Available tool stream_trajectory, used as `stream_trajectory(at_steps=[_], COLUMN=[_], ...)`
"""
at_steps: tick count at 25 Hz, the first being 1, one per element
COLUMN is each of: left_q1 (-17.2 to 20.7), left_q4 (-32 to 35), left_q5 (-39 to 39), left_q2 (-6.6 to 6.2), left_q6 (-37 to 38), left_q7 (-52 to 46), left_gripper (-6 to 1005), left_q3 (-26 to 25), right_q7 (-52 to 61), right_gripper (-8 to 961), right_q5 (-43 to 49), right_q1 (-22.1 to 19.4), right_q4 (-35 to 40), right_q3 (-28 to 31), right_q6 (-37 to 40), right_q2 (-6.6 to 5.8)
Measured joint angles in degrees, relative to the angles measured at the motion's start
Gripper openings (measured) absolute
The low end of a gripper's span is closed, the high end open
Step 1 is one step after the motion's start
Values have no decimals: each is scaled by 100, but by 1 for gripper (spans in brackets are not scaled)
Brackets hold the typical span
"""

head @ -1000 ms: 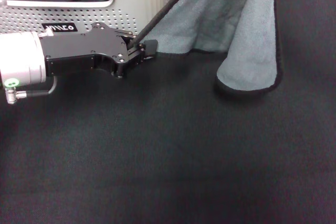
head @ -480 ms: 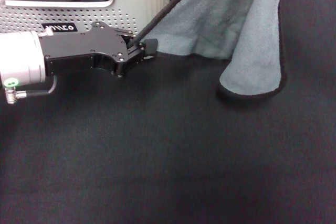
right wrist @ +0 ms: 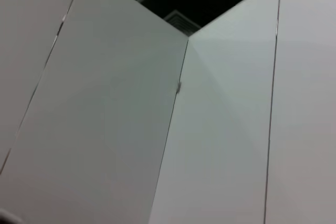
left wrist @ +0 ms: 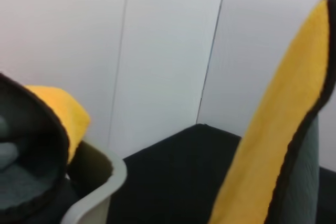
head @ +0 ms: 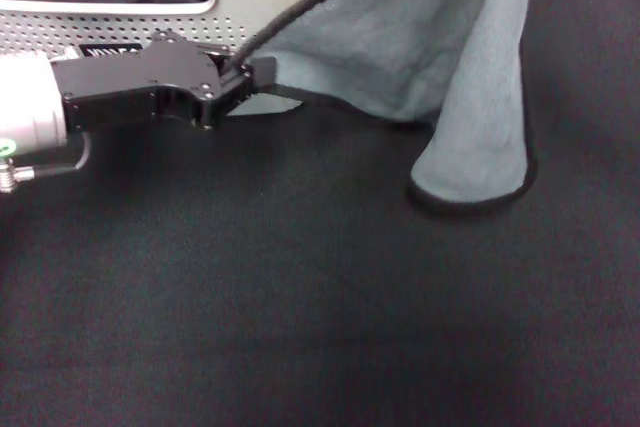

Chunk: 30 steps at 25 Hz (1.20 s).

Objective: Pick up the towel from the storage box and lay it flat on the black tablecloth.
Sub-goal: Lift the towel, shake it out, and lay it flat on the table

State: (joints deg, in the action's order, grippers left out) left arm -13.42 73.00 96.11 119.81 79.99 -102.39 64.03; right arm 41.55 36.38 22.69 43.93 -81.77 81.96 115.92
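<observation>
Left tool (head: pixel 252 75) pinching towel (head: pixel 420 47) corner (grey side up), over black tablecloth (head: pixel 300 297)

Even, soft room light; the black tablecloth (head: pixel 300 297) soaks it up, shadowless, while the left wrist view's towel (left wrist: pixel 278 129) blurs.
</observation>
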Motion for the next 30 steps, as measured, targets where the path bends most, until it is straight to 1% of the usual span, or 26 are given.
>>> stream_trajectory(at_steps=[3,7,11,12,15,16,17,18,19,20,21,22,23,26,28,29,30], left_q1=[-121,-365,-624,-684,-876,-903,-905,-877,-847,-808,-741,-658,-598,-301,-13,96,245], left_q4=[-271,-656,-703,-693,-676,-671,-671,-667,-666,-667,-676,-686,-689,-668,-647,-647,-652], left_q5=[-195,-402,-412,-414,-419,-425,-425,-425,-423,-419,-419,-425,-432,-483,-705,-836,-1088], left_q2=[-3,-14,-47,-56,-108,-125,-138,-172,-213,-262,-347,-453,-528,-798,-1039,-1129,-1285], left_q6=[308,734,857,859,901,974,1034,1217,1430,1635,1960,2334,2584,3426,3640,3660,3660], left_q7=[-6,96,378,425,465,469,469,465,460,455,452,457,464,620,753,784,816], left_gripper=[36,17,4,4,4,4,4,4,4,4,4,4,4,4,4,4,4], left_q3=[-407,-946,-1121,-1155,-1298,-1336,-1361,-1431,-1495,-1573,-1687,-1801,-1879,-1979,-1772,-1652,-1397], right_q7=[75,165,95,85,254,337,401,441,440,402,353,320,287,82,-115,-175,-232], right_gripper=[50,51,53,53,54,55,55,55,56,56,56,57,57,58,59,59,60], right_q5=[2,25,40,41,96,160,234,352,386,443,432,416,378,349,361,364,373], right_q1=[-15,102,245,280,370,349,309,172,89,-117,-323,-485,-679,-1179,-1574,-1760,-1945], right_q4=[-178,-636,-821,-815,-787,-784,-783,-779,-754,-708,-606,-518,-415,-39,342,522,697], right_q3=[-52,-70,-67,-62,-64,-73,-83,-103,-135,-263,-521,-752,-1043,-1717,-2005,-2034,-2054], right_q6=[1,60,14,-22,-36,40,127,299,410,582,714,779,823,1035,1226,1310,1403], right_q2=[0,0,-10,-27,-133,-139,-130,-79,-52,5,29,32,33,-2,-30,-32,-34])
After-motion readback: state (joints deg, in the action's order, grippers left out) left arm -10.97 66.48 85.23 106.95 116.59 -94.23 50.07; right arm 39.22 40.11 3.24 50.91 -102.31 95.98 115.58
